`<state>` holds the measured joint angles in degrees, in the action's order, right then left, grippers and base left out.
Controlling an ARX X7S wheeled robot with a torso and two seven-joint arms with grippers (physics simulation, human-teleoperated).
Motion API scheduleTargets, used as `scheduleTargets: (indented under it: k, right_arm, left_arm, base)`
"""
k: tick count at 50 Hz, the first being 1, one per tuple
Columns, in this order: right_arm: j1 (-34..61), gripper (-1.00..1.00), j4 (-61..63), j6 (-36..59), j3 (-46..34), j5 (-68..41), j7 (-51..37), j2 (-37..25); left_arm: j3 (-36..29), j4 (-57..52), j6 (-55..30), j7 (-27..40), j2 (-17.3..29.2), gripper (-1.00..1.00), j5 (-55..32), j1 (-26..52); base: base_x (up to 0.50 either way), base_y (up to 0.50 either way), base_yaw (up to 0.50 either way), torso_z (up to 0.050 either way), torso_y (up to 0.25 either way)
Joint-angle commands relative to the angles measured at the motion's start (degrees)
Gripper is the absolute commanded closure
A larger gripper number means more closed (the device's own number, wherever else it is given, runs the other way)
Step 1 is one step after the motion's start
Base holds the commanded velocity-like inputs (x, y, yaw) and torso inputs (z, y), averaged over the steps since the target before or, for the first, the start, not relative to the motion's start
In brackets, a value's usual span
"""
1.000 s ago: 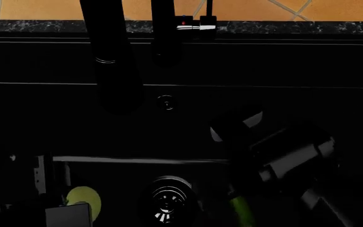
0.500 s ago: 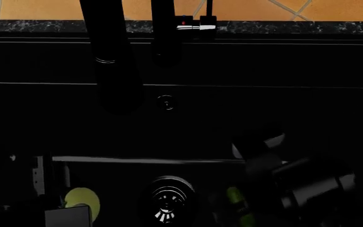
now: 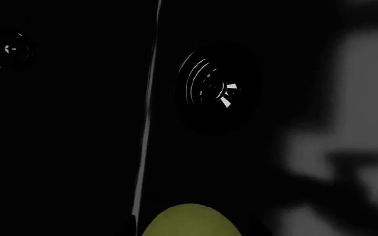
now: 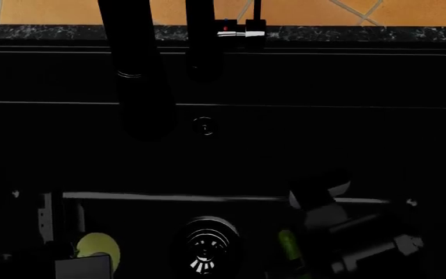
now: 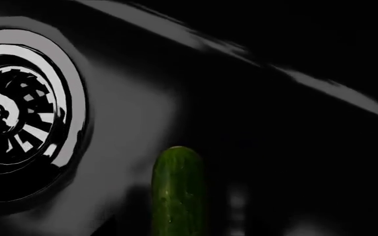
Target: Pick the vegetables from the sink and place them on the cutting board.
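The tomato (image 4: 99, 245) is held up above the sink (image 4: 324, 75) floor at about eight o'clock from the drain (image 4: 205, 247), pale yellow-green against all that black. The left wrist view catches its rounded top (image 3: 189, 222) too. The left gripper (image 4: 83, 264) has hold of it, a grey block just at the tomato's lower edge, but the whole thing is so dark that I cannot make out its jaws.

The cucumber (image 4: 289, 247) lies on the other side of the drain, at about three o'clock from it, near but not touching. Only one blunt green end shows from the head view. The right wrist view gives it better: its rounded tip (image 5: 177, 189) rests on the dark floor just beside the drain's shiny ring (image 5: 18, 113), with a narrow strip of floor between them.

The right gripper (image 4: 347, 244) comes in low at about two to three o'clock of the drain, its pale grey body just beside the cucumber's end. It looks as though it may be around the cucumber, but the fingers are lost in shadow, so I cannot say whether they are spread or clamped.

At twelve o'clock the faucet (image 4: 137, 70) rises over the back of the basin, with a small round overflow fitting (image 4: 202, 125) on the back wall below it. Beyond runs the veined counter (image 4: 362, 32), then orange tile (image 4: 316, 10).
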<state>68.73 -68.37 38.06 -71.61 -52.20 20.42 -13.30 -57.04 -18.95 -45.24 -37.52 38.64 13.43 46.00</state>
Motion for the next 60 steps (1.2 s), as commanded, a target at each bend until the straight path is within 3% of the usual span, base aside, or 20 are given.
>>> scheduleTargets:
  k: [1, 9, 10, 20, 29, 36, 60]
  right_arm:
    - [-2.25, -1.0, -6.45, -0.67, 2.15, 3.41, 5.03, 4.62]
    - [-3.74, -1.0, -6.51, -0.93, 5.5, 6.75, 5.51, 4.65]
    - [-4.01, 1.0, -6.51, -0.8, 5.59, 7.56, 5.11, 4.78]
    - [-2.98, 1.0, -5.77, 0.3, 7.75, 10.71, 5.13, 4.38]
    - [-2.76, 1.0, 31.82, 17.2, 11.97, 3.3, -10.6, -11.08]
    - [-2.04, 1.0, 46.03, 22.33, 13.57, 1.04, -16.96, -17.9]
    - [4.52, 1.0, 63.72, 33.41, 15.58, -2.46, -24.77, -25.57]
  left_arm:
    - [2.63, 2.62, -1.73, -0.75, -1.86, 1.0, -1.81, 1.81]
    - [2.39, 2.82, -1.76, -0.6, -1.91, 1.0, -1.78, 1.49]
    - [2.36, 2.76, -1.89, -0.63, -1.89, 1.0, -1.76, 1.51]
    - [5.14, 1.17, -1.38, -0.25, -2.15, 1.0, -3.87, 1.07]
    - [7.45, 3.25, 0.28, 1.43, -2.98, 1.0, -5.5, 0.2]
    - [8.47, 3.88, 0.7, 2.71, -2.86, 1.0, -5.46, 0.02]
    - [13.02, -1.09, -3.74, 3.21, -2.65, 1.0, -6.41, 2.45]
  base:
    - [0.0, 0.0, 0.0, 0.0, -0.011]
    - [0.0, 0.0, 0.0, -0.005, -0.006]
    - [0.0, 0.0, 0.0, 0.0, -0.013]
    - [0.0, 0.0, 0.0, -0.004, -0.006]
    - [0.0, 0.0, 0.0, -0.001, 0.12]
    - [-0.01, 0.0, 0.0, 0.0, 0.25]
    - [0.0, 0.0, 0.0, 0.0, 0.25]
